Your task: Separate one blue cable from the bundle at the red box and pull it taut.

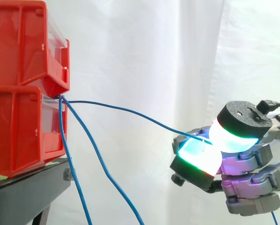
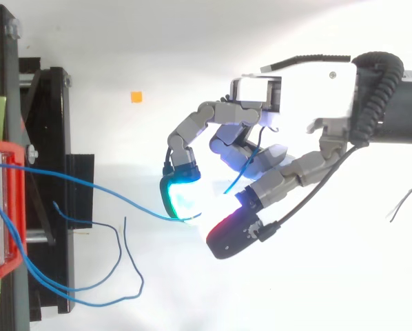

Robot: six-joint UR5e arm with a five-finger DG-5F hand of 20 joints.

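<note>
Two red boxes (image 1: 23, 89) are stacked on a black stand at the left. Several thin blue cables come out from between them at the front lip. One blue cable (image 1: 130, 114) runs in a shallow upward bow from the boxes to my hand (image 1: 252, 164) at the lower right, and appears again as the same cable (image 2: 103, 188) from above. My hand (image 2: 261, 165) is shut on this cable, pinching it between two glowing pads (image 1: 203, 157). Its free end pokes out behind the fingers. The other cables (image 1: 100, 164) hang down loose from the boxes.
The black stand (image 2: 51, 179) carries the boxes at the left edge. Loose cable loops (image 2: 116, 269) hang in front of the stand below the held cable. A small orange marker (image 2: 136, 96) lies on the white floor. A white curtain closes the background.
</note>
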